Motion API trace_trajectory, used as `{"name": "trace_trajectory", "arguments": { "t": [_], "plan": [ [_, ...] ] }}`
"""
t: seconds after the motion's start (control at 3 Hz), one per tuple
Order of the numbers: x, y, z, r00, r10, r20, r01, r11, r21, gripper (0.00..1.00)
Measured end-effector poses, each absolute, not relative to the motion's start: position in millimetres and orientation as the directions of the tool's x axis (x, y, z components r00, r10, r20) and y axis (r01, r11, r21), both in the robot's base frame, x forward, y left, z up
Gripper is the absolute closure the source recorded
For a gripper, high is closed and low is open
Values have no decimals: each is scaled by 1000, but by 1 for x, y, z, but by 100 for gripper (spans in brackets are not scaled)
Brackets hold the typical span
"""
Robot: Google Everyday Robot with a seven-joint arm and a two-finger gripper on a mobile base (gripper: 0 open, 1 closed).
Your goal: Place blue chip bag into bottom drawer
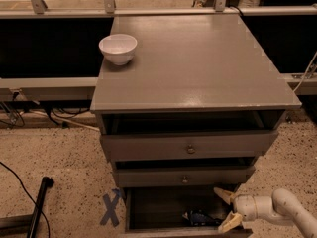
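- The gripper (226, 209) sits at the right end of the pulled-out bottom drawer (163, 202), fingers spread apart.
- The blue chip bag (200, 217) lies inside the drawer, just beside the gripper, toward the drawer's middle.
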State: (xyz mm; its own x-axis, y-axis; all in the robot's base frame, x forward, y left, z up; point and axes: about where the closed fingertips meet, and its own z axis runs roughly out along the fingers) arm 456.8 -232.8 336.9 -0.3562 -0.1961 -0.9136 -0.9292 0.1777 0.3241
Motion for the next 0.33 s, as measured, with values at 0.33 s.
{"name": "trace_trajectory", "arguments": {
  "t": [0.33],
  "plan": [
    [436, -257, 368, -338, -182, -923, -934, 189, 304, 0]
  ]
}}
